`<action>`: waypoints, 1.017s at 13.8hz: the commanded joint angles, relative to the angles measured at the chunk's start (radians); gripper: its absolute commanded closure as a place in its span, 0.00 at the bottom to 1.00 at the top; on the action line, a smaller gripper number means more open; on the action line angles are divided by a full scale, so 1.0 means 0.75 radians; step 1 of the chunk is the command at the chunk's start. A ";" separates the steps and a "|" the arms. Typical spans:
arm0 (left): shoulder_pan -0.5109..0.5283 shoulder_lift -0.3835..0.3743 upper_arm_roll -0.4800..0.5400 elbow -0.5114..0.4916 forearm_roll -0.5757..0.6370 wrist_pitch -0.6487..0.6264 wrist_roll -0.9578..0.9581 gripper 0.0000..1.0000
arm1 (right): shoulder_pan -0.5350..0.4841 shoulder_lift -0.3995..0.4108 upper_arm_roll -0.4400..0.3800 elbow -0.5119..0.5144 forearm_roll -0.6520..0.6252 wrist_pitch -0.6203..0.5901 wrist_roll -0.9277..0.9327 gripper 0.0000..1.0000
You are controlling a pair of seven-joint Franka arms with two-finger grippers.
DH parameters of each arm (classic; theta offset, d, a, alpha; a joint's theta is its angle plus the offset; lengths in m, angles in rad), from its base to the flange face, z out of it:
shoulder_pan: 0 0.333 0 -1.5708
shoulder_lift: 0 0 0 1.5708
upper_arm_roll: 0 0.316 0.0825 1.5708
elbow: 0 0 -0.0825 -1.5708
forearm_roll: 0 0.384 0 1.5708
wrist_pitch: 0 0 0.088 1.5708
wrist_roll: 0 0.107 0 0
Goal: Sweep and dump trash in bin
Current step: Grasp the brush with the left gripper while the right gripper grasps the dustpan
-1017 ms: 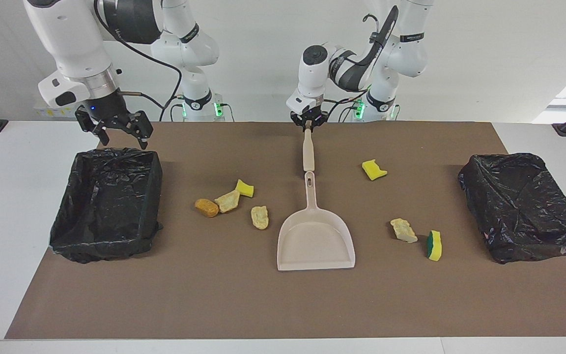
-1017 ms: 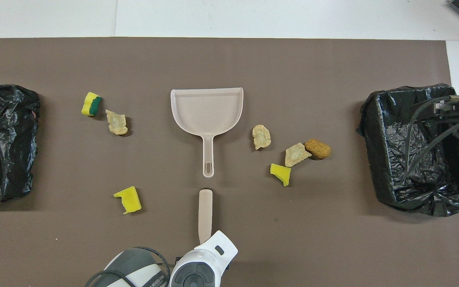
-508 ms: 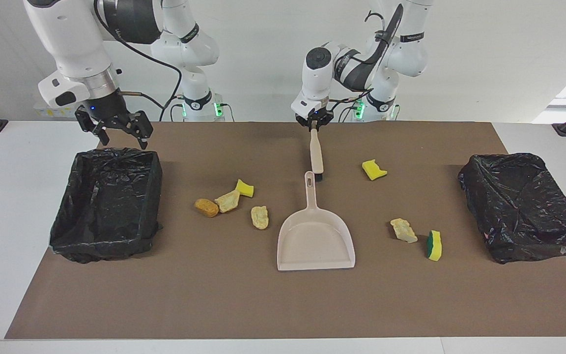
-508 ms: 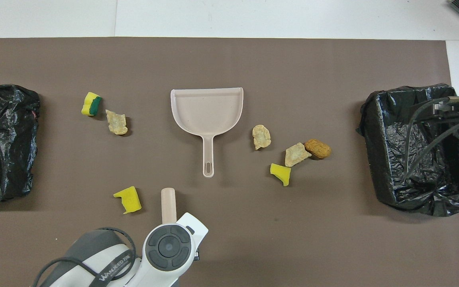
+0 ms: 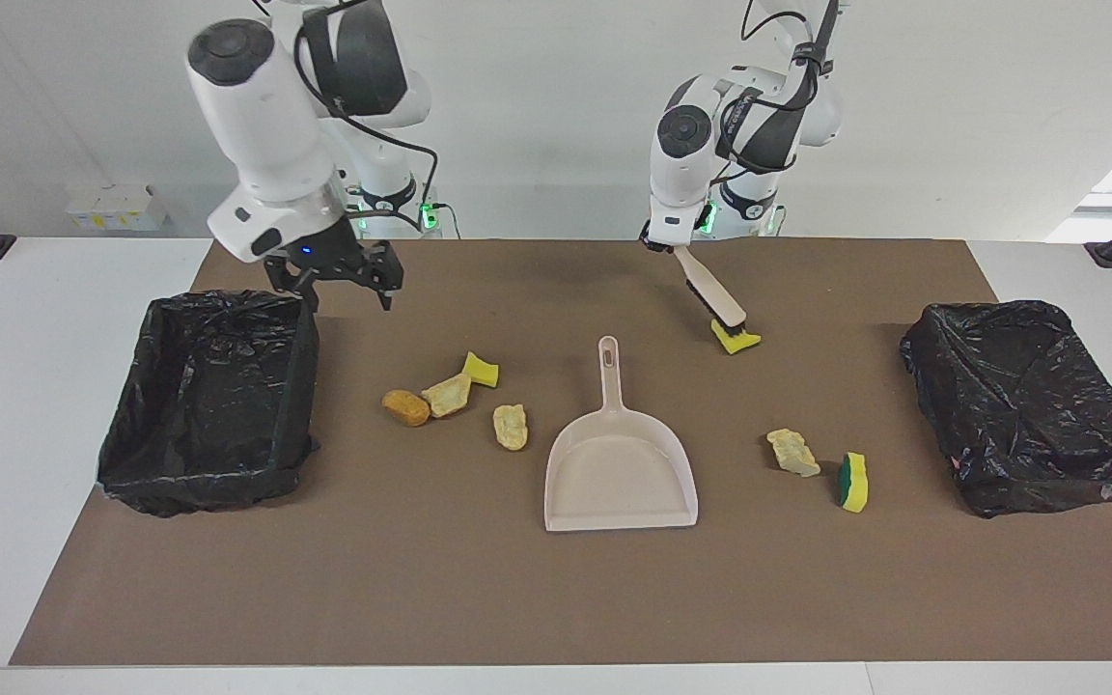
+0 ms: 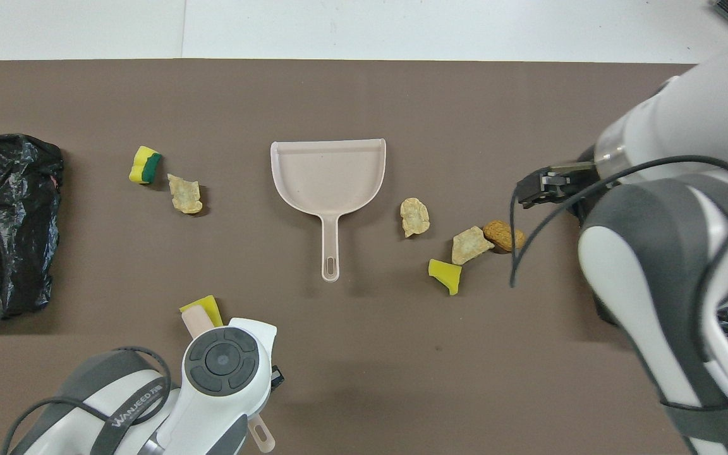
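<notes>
Seven trash scraps (image 5: 513, 426), dustpan (image 5: 620, 470), brush (image 5: 710, 287)

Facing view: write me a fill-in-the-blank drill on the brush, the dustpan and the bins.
1. The left gripper is shut on the ____ of the brush.
2. The brush's bristles rest at a yellow ____ piece.
3. The dustpan holds ____ scraps.
4. The right gripper, jaws open, hangs beside the black-lined ____.

Missing: handle; sponge; no; bin

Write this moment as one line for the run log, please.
left gripper: shut on brush, bristles at yellow sponge | right gripper: open, beside bin | dustpan: empty
</notes>
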 commanded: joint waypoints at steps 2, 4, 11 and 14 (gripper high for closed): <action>0.043 -0.027 -0.014 -0.031 -0.077 -0.010 -0.162 1.00 | 0.160 0.153 -0.002 0.052 0.026 0.123 0.137 0.00; 0.070 -0.021 -0.014 -0.031 -0.105 0.010 -0.236 1.00 | 0.258 0.207 -0.002 0.060 0.026 0.176 0.239 0.00; 0.143 0.028 -0.012 -0.038 -0.283 0.116 -0.369 1.00 | 0.485 0.419 -0.002 0.093 0.021 0.499 0.461 0.00; 0.249 0.069 -0.012 -0.027 -0.310 0.213 -0.365 1.00 | 0.520 0.465 -0.002 0.089 0.023 0.553 0.465 0.00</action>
